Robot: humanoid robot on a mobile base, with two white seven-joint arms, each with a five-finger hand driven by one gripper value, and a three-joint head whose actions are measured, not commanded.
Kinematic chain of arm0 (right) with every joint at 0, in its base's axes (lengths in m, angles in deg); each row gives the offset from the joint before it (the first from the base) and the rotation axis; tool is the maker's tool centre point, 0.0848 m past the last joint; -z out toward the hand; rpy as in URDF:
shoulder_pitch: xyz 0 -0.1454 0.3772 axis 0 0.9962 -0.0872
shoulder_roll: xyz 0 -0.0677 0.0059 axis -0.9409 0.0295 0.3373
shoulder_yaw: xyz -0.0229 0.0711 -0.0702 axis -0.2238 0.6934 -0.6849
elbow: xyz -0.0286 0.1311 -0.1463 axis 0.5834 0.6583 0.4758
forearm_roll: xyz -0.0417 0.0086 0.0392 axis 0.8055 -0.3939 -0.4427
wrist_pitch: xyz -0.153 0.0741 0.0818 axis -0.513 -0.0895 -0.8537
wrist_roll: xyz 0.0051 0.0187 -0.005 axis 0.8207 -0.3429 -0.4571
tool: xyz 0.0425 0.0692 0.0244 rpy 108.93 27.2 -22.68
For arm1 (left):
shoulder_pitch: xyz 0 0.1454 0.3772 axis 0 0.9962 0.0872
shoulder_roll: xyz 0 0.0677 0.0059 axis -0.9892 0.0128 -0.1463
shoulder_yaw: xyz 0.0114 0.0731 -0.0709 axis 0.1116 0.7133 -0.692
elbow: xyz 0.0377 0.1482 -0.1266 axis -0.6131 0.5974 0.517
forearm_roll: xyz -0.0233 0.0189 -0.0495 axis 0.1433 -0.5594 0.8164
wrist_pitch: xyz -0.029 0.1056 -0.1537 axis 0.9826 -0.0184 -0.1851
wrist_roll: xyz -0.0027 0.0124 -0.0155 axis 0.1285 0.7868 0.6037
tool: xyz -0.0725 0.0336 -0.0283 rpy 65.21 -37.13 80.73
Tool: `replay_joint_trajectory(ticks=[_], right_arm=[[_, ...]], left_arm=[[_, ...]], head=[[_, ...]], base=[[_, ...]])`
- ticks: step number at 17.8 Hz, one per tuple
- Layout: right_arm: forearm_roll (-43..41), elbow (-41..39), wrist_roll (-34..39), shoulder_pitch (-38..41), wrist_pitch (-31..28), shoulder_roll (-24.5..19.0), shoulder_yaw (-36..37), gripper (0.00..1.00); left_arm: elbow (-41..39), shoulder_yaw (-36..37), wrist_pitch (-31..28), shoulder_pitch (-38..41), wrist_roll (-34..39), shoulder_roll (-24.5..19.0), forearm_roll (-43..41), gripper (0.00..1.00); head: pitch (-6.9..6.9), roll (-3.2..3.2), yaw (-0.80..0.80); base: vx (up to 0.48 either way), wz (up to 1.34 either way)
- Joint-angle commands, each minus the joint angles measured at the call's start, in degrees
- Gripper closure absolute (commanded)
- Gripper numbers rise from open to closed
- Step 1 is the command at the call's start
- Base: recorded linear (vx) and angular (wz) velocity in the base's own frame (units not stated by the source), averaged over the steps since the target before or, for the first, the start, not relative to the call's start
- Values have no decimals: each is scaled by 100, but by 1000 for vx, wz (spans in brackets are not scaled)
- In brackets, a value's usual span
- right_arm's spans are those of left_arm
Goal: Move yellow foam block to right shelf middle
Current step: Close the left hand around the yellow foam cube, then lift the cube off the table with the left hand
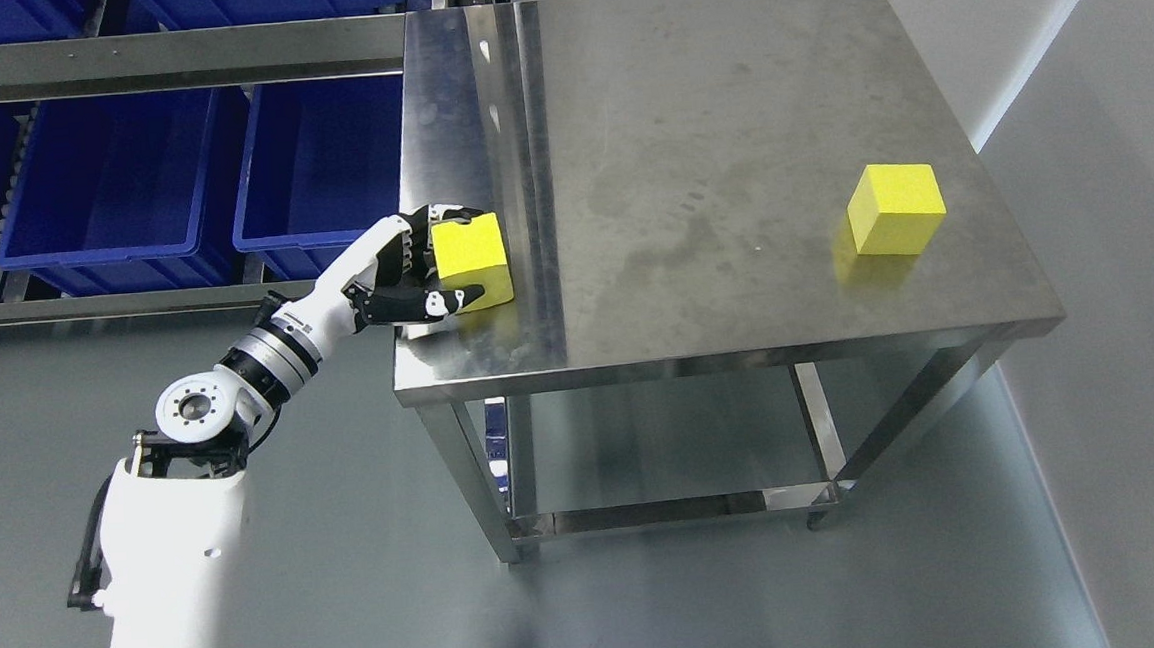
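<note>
Yellow block (473,260) sits at the left edge of the steel table (728,174), near the front left corner, and our left hand (413,269) is closed around it: dark fingers (445,212) hook over its far top edge while the thumb presses against its near side. The block's left face is hidden behind the palm, so we cannot tell how much of that side is touched. A second yellow block (897,208) stands alone near the table's right edge, well apart from the first. Between the two the tabletop is bare, dull and smudged, with a shiny raised seam running front to back just right of the held block. Our left arm (178,509) comes up from the lower left, white with a round metal joint. To the left, blue bins (118,187) rest on a rack, cut off by the picture's top and left edges. Grey floor surrounds the table; a white wall runs along the right.
</note>
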Motion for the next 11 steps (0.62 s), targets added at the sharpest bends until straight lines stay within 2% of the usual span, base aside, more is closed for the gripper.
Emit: replay_joint_trajectory(ticks=[1, 4, 7, 10, 11], right_arm=[[0, -100, 2, -9, -5, 100, 0, 0], [0, -100, 2, -9, -5, 100, 0, 0], [0, -100, 2, -9, -5, 100, 0, 0], [0, -100, 2, -9, -5, 100, 0, 0], [0, -100, 2, -18, -5, 100, 0, 0]], left_arm=[[55, -1115, 283, -18, -33, 619, 245, 69], [-523, -1450, 433, -9, 133, 619, 1219, 69], [-1026, -1864, 590, 26, 782, 619, 1801, 69], [-1062, -1813, 1731, 69, 1836, 619, 1943, 69], [-1079, -1769, 1891, 131, 2213, 619, 1935, 69]], head=[[0, 0, 0], [0, 0, 0], [0, 0, 0], [0, 0, 0], [0, 0, 0]], base=[[0, 0], [-6, 11], [-2, -43], [-5, -36], [-18, 0]])
